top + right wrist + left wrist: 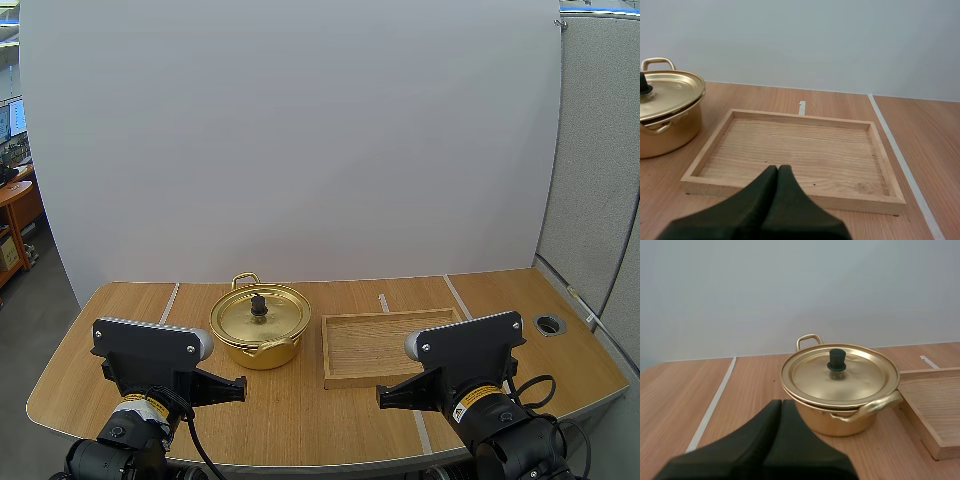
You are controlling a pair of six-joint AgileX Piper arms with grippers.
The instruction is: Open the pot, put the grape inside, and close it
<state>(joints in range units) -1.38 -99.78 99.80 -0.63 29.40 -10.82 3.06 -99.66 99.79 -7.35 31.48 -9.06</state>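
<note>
A gold pot stands on the wooden table, its lid on, with a black knob at the lid's middle. My left gripper hovers near the front edge, short of the pot, fingers together as one dark wedge. My right gripper hangs before the front rim of the wooden tray, also shut on nothing. The pot sits just left of the tray, which holds nothing.
White tape lines run across the tabletop. A round cable hole lies at the table's right end. The white backdrop rises behind the pot and tray.
</note>
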